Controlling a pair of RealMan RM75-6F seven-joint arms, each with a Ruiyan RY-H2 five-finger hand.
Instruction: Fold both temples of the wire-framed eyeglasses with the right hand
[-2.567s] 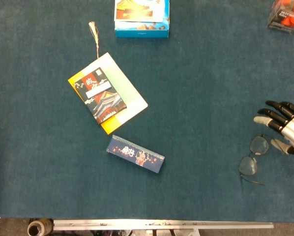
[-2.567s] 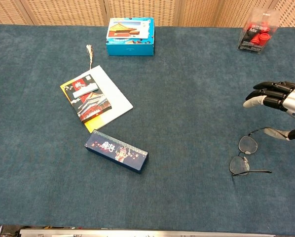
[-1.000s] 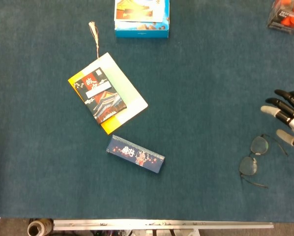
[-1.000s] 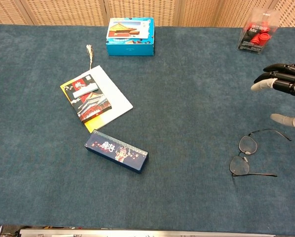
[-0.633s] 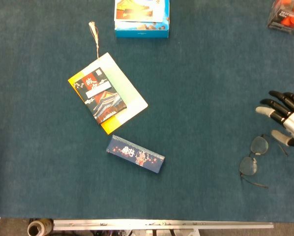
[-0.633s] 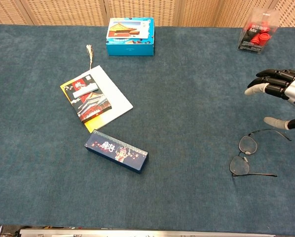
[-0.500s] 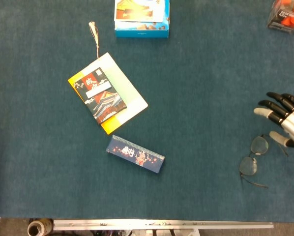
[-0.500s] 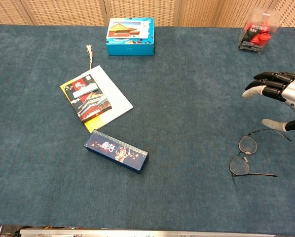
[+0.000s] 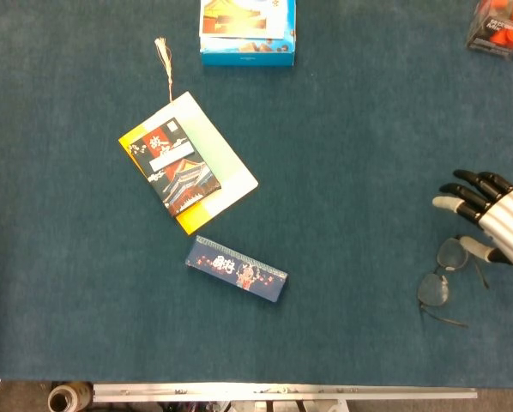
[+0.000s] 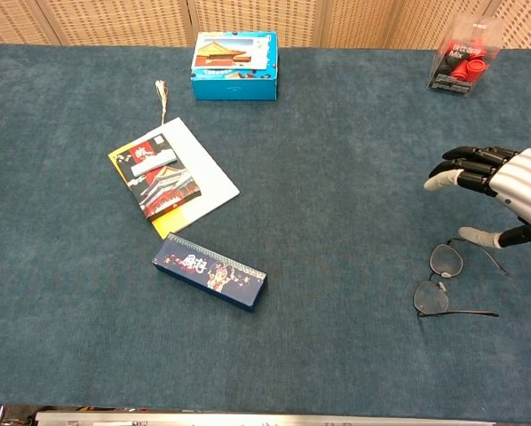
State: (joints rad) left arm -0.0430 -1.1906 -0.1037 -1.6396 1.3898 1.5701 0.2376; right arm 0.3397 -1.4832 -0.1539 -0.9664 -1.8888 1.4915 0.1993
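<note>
Right hand (image 9: pixel 490 221) poised over wire-framed eyeglasses (image 9: pixel 442 275) at the desk's (image 9: pixel 342 172) right edge.

The fingers (image 10: pixel 461 170) are spread and hold nothing, with the thumb tip just above the upper lens (contact is hard to judge). The glasses lie flat on the blue desk, both thin temples unfolded; the hand's wrist is cut off by the frame, and the left hand is out of sight.

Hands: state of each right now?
Left hand: not in view.
Right hand: open, holding nothing, over the eyeglasses.
</note>
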